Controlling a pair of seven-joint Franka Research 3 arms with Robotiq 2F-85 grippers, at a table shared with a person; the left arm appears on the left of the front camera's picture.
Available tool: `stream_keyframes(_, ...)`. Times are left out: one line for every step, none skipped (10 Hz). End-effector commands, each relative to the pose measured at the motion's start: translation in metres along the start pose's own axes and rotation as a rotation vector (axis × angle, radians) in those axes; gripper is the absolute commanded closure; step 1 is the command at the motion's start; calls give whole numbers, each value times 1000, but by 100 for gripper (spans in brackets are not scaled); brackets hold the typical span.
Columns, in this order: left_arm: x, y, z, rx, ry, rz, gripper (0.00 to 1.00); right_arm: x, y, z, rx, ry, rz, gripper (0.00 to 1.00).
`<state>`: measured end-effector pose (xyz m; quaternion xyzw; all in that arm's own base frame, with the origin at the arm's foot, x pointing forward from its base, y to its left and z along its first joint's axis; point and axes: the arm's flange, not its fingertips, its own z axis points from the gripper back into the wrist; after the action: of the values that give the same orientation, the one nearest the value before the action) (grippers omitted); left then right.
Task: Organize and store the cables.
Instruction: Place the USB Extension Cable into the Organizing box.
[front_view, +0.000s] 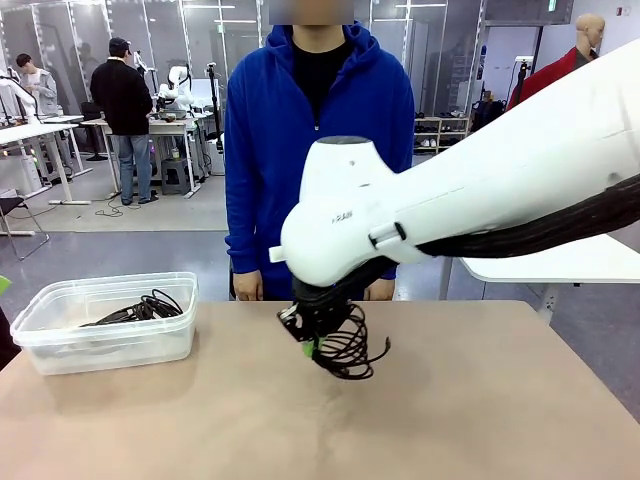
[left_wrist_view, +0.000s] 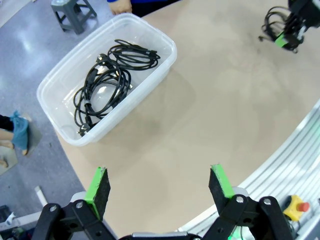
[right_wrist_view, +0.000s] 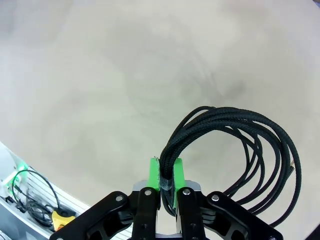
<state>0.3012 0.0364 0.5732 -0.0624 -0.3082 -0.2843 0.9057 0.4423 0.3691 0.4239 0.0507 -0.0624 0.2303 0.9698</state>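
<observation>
The right end effector (front_view: 312, 345) hangs over the middle of the table (front_view: 480, 400), nearer its far edge, with its green pads (right_wrist_view: 154, 175) pinched tight on a coiled black cable (right_wrist_view: 235, 150). In the right wrist view the braided strands pass between the two pads, and the rest of the coil loops out to one side of the fingers, above bare tabletop. In the front view the coil (front_view: 350, 345) dangles below the end effector, its lowest loops well clear of the table surface.

The left end effector (left_wrist_view: 160, 187) is spread wide with nothing between its fingers, hovering above the near left part of the table. From its wrist camera, a clear plastic bin (left_wrist_view: 60, 82) sits at the table's left edge, and two or more coiled black cables (left_wrist_view: 107, 82) lie in it, overlapping one another. The front view shows the same bin (front_view: 105, 345) at the left edge of the table, with the cables (front_view: 145, 307) resting against its far right side.

A person in a blue hoodie (front_view: 318, 150) stands at the far edge of the table, with both hands (front_view: 248, 287) at that edge, apart from the bin and from both end effectors.
</observation>
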Motion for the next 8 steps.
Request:
stream_keyframes(0,0,1,12,2,1,0,13,19,-26,-13,-35,-32,100)
stream_keyframes(0,0,1,12,2,1,0,14,27,-36,-4,-11,-26,100)
stream_keyframes(0,0,1,12,2,1,0,12,33,-43,1,8,-15,100)
stream_keyframes(0,0,1,12,2,1,0,10,37,-51,-4,29,-8,100)
stream_keyframes(0,0,1,12,2,1,0,8,40,-59,10,52,-5,100)
stream_keyframes(0,0,1,12,2,1,0,8,41,-63,8,57,-5,100)
stream_keyframes(0,0,1,12,2,1,0,8,42,-64,11,59,-7,100)
stream_keyframes(0,0,1,12,2,1,0,7,42,-64,10,63,-8,100)
